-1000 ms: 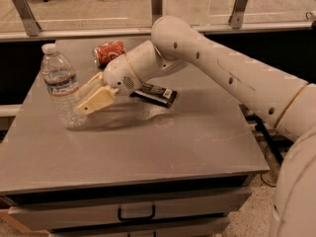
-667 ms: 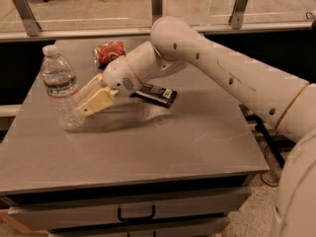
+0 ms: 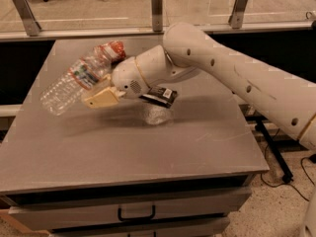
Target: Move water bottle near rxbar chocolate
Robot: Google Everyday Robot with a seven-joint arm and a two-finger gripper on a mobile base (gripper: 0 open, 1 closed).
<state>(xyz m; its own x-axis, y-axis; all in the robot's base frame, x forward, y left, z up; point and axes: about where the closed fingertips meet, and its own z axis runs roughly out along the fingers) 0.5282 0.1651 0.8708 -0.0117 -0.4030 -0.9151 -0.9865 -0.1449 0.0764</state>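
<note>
The gripper [image 3: 100,94] was shut beside the water bottle [image 3: 68,87], which was tilted over the table [image 3: 148,154] near the chocolate bar [image 3: 159,95].

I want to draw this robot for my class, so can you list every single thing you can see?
water bottle: one, clear with a white, blue and red label, tilted over the table's left side, beside the pincer.
rxbar chocolate: one, black wrapper, lying on the table just below the arm.
orange can: one, orange-red, at the back of the table, partly hidden behind the bottle.
table: one, grey.
drawers: two, grey with dark handles, at the table's front.
railing posts: three, metal, behind the table.
cables: black, on the floor at the right.
arm: one, white, reaching in from the right.
pincer: one, beige, closed beside the bottle.
</note>
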